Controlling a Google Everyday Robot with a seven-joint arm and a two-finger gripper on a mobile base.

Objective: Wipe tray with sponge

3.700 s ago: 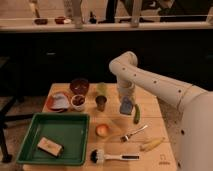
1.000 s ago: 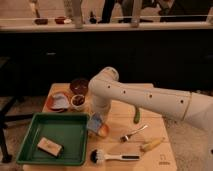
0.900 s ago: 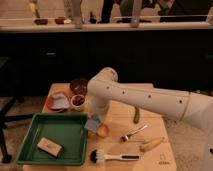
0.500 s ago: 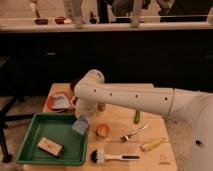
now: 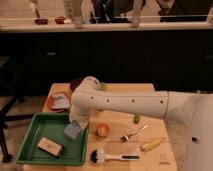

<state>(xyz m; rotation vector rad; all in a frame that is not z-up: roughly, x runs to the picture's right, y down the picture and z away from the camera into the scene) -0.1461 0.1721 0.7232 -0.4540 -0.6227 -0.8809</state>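
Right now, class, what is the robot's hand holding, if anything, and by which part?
The hand, at the right side of the tray, is shut on the sponge, gripping it by its upper end; the rest hangs below.

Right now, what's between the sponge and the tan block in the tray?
Camera view: only bare tray floor. The gripper holds the sponge over the tray's right side; the tan block lies lower left, apart.
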